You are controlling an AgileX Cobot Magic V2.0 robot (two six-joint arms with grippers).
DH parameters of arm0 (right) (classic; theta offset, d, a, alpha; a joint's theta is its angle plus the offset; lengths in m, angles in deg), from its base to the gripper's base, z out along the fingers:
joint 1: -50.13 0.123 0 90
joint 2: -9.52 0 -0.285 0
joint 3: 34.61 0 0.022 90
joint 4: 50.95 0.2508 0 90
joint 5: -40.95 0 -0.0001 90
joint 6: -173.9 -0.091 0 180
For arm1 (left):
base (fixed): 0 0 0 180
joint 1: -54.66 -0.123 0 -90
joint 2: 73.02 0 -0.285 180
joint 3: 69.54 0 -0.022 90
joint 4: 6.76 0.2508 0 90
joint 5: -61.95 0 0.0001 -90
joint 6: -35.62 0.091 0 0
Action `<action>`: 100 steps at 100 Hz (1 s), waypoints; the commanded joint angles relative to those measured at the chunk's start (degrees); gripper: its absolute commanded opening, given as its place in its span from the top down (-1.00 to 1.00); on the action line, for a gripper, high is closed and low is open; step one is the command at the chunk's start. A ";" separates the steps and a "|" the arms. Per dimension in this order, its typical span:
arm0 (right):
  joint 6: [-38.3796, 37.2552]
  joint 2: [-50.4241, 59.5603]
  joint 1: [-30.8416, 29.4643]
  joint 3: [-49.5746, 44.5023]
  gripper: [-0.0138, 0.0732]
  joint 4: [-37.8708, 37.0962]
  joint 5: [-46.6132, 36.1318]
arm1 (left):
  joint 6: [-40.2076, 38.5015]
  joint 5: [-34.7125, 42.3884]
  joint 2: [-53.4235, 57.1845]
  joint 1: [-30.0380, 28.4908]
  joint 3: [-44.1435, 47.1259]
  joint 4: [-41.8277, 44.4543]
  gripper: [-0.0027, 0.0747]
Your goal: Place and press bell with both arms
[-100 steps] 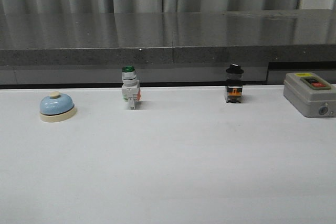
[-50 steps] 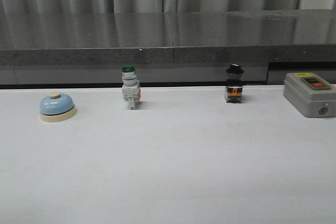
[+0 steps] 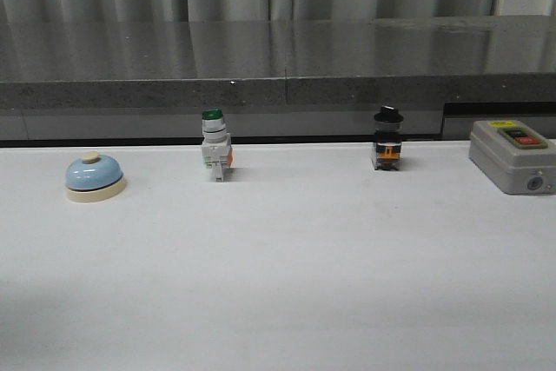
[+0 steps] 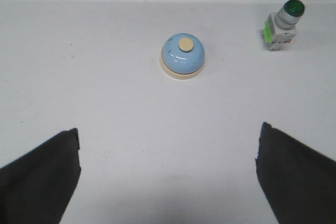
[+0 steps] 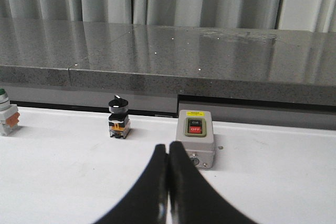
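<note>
The light-blue bell (image 3: 94,176) with a cream base and button stands on the white table at the far left. It also shows in the left wrist view (image 4: 182,57). My left gripper (image 4: 168,135) is open and empty, its two black fingers wide apart, hovering above the table short of the bell. My right gripper (image 5: 168,148) is shut and empty, its fingers pressed together, pointing at the grey switch box. Neither arm shows in the front view.
A green-capped white push-button switch (image 3: 215,150) stands right of the bell. A black-capped switch (image 3: 387,141) stands further right. A grey on/off switch box (image 3: 512,155) sits at the far right. A dark stone ledge (image 3: 278,67) runs behind the table.
</note>
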 commanded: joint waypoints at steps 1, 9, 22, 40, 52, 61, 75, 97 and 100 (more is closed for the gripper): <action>0.24 1.06 0.10 0.80 0.82 -0.44 -4.82 | 1.26 4.76 -3.25 0.42 -3.93 -1.21 -0.73; 0.24 1.06 0.10 0.80 0.82 -0.44 -4.82 | 1.38 4.76 -7.46 0.42 -6.62 -1.21 -0.73; 0.24 1.06 0.10 0.80 0.82 -0.44 -4.82 | 1.38 4.39 -13.55 0.42 -10.93 -1.21 -0.73; 0.24 1.06 0.10 0.80 0.82 -0.44 -4.82 | 1.86 4.41 -21.98 2.56 -17.39 -1.21 -0.73; 0.24 1.06 0.10 0.80 0.82 -0.44 -4.82 | 1.86 4.32 -27.09 3.63 -21.52 -1.21 -0.73; 0.24 1.06 0.10 0.80 0.82 -0.44 -4.82 | 1.86 3.83 -31.02 3.76 -24.82 -1.21 -0.73; 0.24 1.06 0.10 0.80 0.82 -0.44 -4.82 | 2.32 2.48 -36.48 3.76 -29.27 -1.10 -0.73; 0.24 1.06 0.10 0.80 0.82 -0.44 -4.82 | 2.83 1.18 -43.40 5.38 -33.86 -1.02 -0.73; 0.24 1.06 0.10 0.80 0.82 -0.44 -4.82 | 2.83 1.18 -44.34 5.49 -34.37 -1.02 -0.73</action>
